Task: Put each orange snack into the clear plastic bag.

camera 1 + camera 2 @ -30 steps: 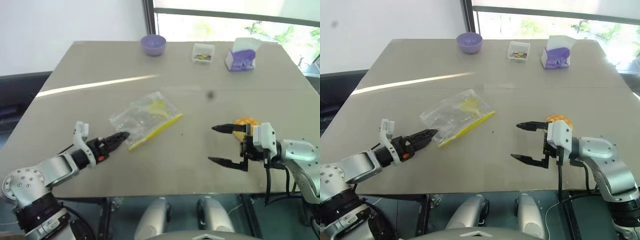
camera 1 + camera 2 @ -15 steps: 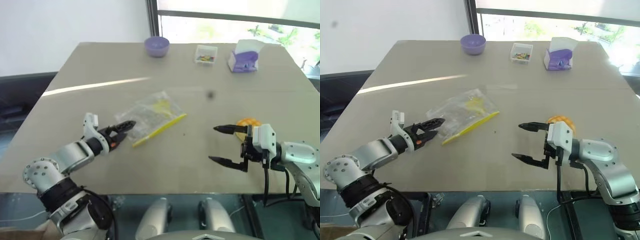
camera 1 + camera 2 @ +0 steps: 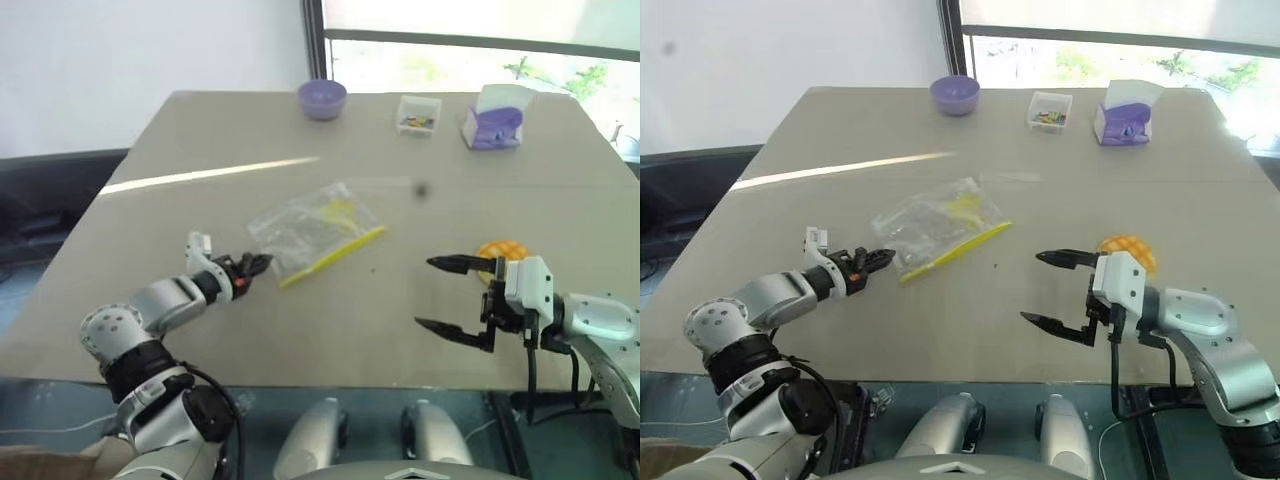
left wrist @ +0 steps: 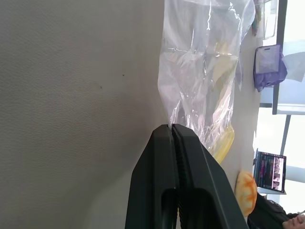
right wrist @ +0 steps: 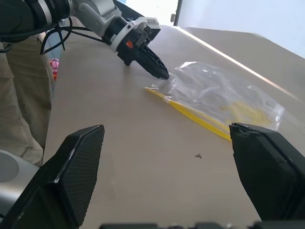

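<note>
Pinching down on the clear plastic bag, the left gripper has just snapped its two black fingers together on the near corner of the film, close beside the yellow seal strip. The left wrist view shows it best: the jaws meet flat with a wisp of crinkled plastic caught at their tips. That looks like the first real hold of the job, a grip that could lift or spread the bag's mouth, though how firmly the thin film is caught cannot be told.

The bag lies flat on the table, mid-table and left of centre, seal edge towards the robot. The orange snack sits well apart from it on the right, just behind the right gripper, not yet touched. That gripper hangs with its jaws wide apart and empty, pointing across towards the bag.

Against a second ago, the left gripper has slid forward from just short of the bag to its corner, and its fingers, parted half a second ago, are now shut. The right gripper has held its place and its spread. The bag has shifted a little to the right and away from the robot, the bun has not; the wider drift of the picture is the camera's own.

At the far edge stand a purple bowl, a small clear box and a tissue box.
</note>
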### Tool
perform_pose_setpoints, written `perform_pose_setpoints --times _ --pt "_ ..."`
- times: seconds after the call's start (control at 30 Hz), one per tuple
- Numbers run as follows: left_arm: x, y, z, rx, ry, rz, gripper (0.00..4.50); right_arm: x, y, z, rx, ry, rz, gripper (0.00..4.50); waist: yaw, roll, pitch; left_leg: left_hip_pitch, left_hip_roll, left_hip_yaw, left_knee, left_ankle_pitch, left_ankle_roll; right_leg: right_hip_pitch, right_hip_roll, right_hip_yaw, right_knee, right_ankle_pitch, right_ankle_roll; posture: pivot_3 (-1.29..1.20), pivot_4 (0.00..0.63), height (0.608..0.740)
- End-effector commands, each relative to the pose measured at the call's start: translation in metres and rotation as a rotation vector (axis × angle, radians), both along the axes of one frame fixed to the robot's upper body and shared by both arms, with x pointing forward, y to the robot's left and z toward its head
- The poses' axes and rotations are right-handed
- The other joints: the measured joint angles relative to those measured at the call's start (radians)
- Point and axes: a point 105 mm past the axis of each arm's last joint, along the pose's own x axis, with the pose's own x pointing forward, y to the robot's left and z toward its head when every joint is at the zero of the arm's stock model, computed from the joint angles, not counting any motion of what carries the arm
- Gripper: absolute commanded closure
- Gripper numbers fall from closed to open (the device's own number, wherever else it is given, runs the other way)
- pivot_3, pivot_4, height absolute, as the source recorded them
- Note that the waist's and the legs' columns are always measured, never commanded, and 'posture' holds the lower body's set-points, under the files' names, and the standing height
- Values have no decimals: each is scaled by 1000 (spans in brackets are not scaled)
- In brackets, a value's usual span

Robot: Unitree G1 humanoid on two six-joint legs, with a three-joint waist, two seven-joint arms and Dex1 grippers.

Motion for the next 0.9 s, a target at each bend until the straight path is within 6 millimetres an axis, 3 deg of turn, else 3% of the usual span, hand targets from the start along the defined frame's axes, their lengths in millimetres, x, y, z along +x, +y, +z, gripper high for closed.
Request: perform_pose_setpoints --times 0.03,0.2,0.3,0.4,0.5,0.8,0.9 --pt "-7 -7 -7 -70 25 -45 4460 -3 -1 11 7 -47 -7 0 0 0 0 0 0 0 0 0 0 0 0 0 0 0 0 0 150 740" --pt "-5 -9 8 -81 -46 -51 4460 -1 0 11 11 -57 -10 0 0 -4 2 -2 0 0 0 0 0 -1 0 0 0 0 0 0 150 740" --pt "-2 -11 3 12 -28 -45 4460 0 1 10 10 -65 -7 0 2 -6 3 -2 -1 -1 0 0 0 -1 0 0 -1 0 0 0 150 740" --pt "0 -17 -1 26 -20 -51 3657 2 2 11 10 -76 -10 0 4 -6 4 -2 -1 -1 0 0 0 -1 -1 0 -1 0 0 0 150 740" --pt "4 -23 -2 22 -17 -52 2288 3 1 10 6 -80 -13 0 5 -7 3 -2 -1 -1 0 0 0 -1 -1 -1 -1 0 0 0 150 740" --pt "15 -41 -12 1 6 -85 2288 4 2 11 8 -85 -20 0 7 -8 3 -2 -1 -2 0 0 0 0 -1 -2 -1 0 0 0 150 740" --pt "17 -47 -16 -26 10 -94 3530 4 2 11 9 -87 -25 0 7 -8 3 -2 -2 -2 0 0 0 0 -1 -2 -1 0 1 0 150 740"
